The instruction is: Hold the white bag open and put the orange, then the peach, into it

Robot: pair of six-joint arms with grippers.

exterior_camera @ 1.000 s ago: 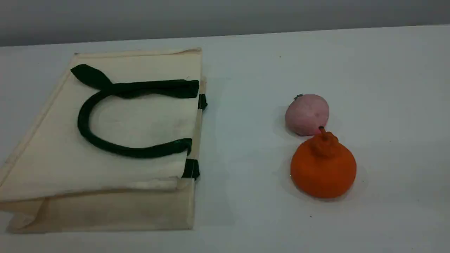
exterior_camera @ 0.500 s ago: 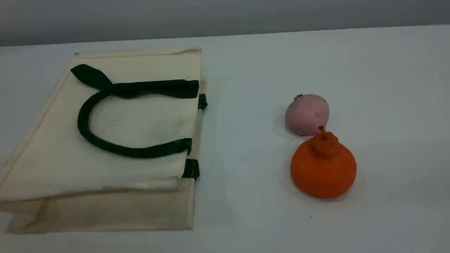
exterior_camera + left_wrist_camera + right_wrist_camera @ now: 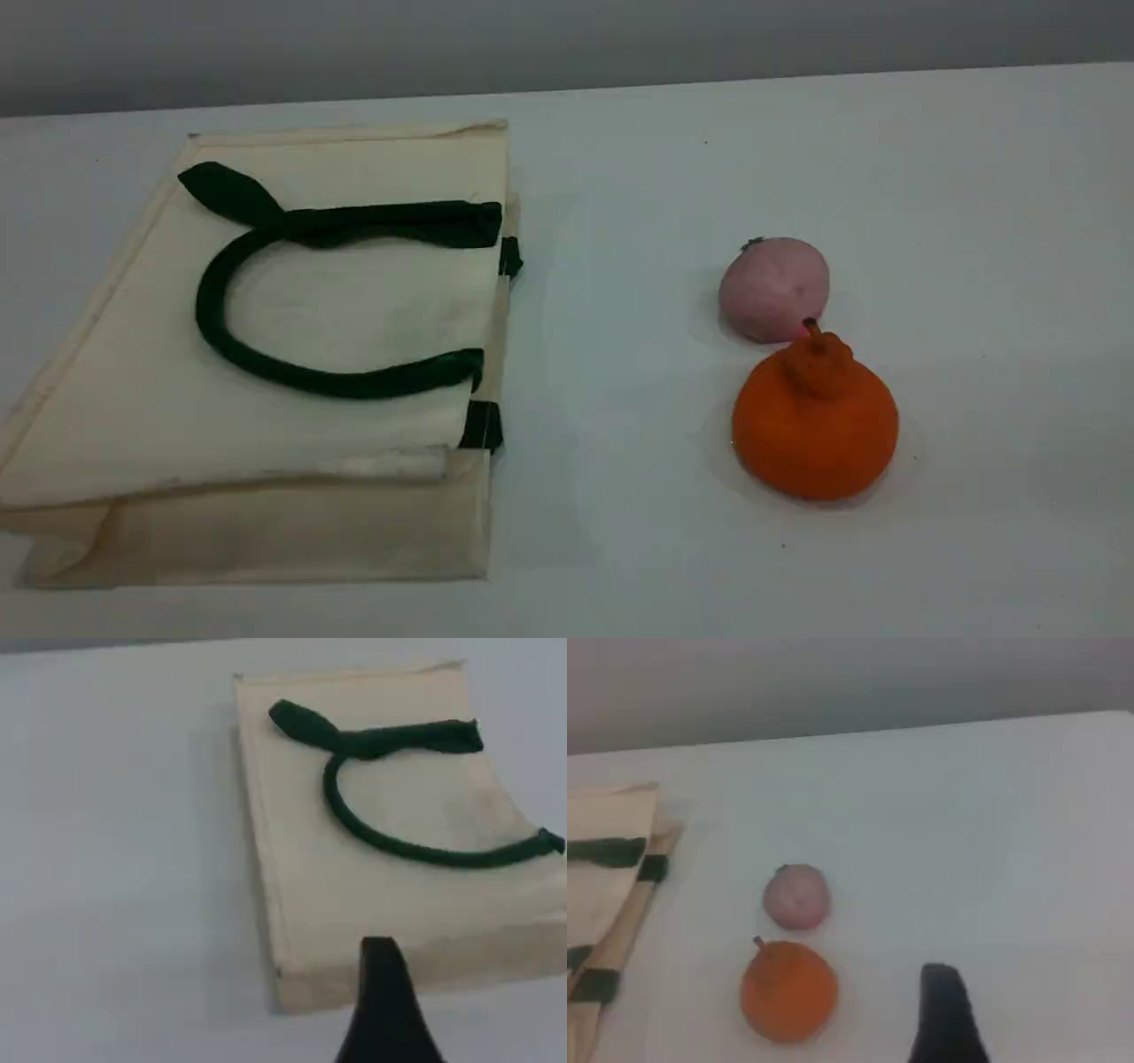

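Pale grey wall runs behind a plain white table (image 3: pixel 673 159) in the scene view. On its left part lies the large cream-white canvas bag (image 3: pixel 133 408), flat on its side and folded shut, its rim facing right. One dark green looped handle (image 3: pixel 208 301) rests curled on top of the upper panel, and two green tabs (image 3: pixel 483 425) show at the rim. Well apart to the right sit the two fruits: the pale pink, roundish matte peach (image 3: pixel 772 288) farther back, and the bright orange round orange (image 3: pixel 813 430) with a knobby stem end just in front of it, the stem overlapping the peach's lower edge. Neither arm appears in this view.

From the left wrist camera, the bag fills the upper right, handle on top; the left gripper (image 3: pixel 383 1001) shows as one dark fingertip at the bottom edge, above the bag's near corner, holding nothing. Its jaws stand wide apart.

From the right wrist camera, the peach sits behind the orange, the bag's rim at the left edge. The right gripper (image 3: pixel 943 1014) shows one dark fingertip, to the right of the orange and clear of it; whether its jaws are apart or together cannot be told.
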